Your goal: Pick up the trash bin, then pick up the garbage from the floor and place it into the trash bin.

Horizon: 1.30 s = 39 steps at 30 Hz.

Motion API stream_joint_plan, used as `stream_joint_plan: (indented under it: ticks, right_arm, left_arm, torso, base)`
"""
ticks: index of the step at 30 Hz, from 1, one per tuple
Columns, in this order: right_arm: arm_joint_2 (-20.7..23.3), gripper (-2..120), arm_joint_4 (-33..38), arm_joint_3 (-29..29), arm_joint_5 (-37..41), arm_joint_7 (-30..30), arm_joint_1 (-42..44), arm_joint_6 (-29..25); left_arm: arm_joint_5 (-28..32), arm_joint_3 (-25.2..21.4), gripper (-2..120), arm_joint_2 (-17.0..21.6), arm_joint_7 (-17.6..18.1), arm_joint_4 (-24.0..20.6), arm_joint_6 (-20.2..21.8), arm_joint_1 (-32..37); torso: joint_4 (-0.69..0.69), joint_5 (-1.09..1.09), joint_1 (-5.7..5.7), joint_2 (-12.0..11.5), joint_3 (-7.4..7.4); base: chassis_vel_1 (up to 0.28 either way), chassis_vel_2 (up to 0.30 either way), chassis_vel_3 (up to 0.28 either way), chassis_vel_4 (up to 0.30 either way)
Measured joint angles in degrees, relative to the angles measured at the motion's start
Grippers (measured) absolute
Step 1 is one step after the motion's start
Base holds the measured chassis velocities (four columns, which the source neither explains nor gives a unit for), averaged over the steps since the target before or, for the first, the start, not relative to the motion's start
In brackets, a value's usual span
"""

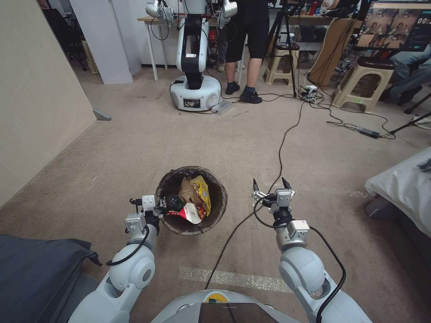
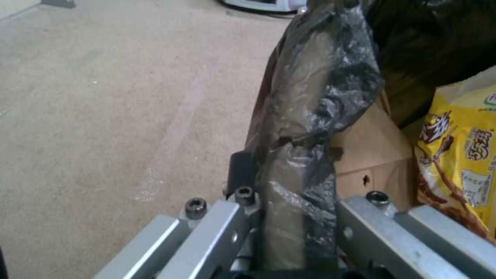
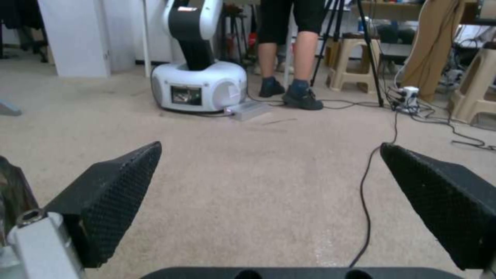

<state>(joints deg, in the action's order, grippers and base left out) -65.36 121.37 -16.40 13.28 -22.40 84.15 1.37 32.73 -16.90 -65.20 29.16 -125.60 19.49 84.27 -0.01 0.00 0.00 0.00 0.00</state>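
Bin at the left tool, right tool apart over open carpet.

Trash bin (image 1: 192,206) sits just right of the left tool (image 1: 162,210), rim clamped in it; garbage (image 1: 194,199) lies inside. Right tool (image 1: 270,185) hangs well right of the bin, a cable (image 1: 282,148) on the floor beneath; another robot (image 1: 194,67) stands far ahead.

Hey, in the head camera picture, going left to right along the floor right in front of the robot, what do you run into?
Left gripper, its jaws shut on the bin's rim → trash bin with garbage inside → black cable on the carpet → right gripper, jaws open and holding nothing.
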Motion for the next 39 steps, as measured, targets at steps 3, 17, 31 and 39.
stream_joint_plan:
  ticks: [3, 17, 31, 39]
  right_arm:
    - [0.02, 100, 0.11, 0.02, 0.01, -0.13, -0.01, 0.11]
    - [-1.16, 100, 0.28, -0.06, -0.53, -1.37, 0.26, 0.18]
    - [-2.81, 100, 0.45, 0.49, -1.33, -2.16, 0.53, -0.04]
    - [-2.76, 99, 0.30, 2.14, -1.33, -2.35, -0.39, 0.01]
  left_arm:
    - [1.61, 0.20, 3, 0.56, 0.08, -0.42, 1.05, -0.37]
    - [18.97, -0.30, 3, 5.89, 3.69, -4.03, 9.83, -2.31]
    - [39.11, -0.43, 3, 9.85, 10.81, -0.60, 15.08, -9.56]
    - [41.82, -0.54, 3, 8.77, 11.17, 3.70, 15.45, -9.93]
  torso:
    - [0.01, 0.00, 0.00, 0.00, 0.00]
    - [0.02, -0.01, 0.00, 0.00, 0.00]
    - [-0.01, -0.01, 0.00, 0.00, 0.00]
    - [0.01, -0.01, 0.00, 0.00, 0.00]
  base:
    - [0.000, 0.000, 0.000, 0.000]
    - [0.000, 0.000, 0.000, 0.000]
    - [0.000, 0.000, 0.000, 0.000]
    - [0.000, 0.000, 0.000, 0.000]
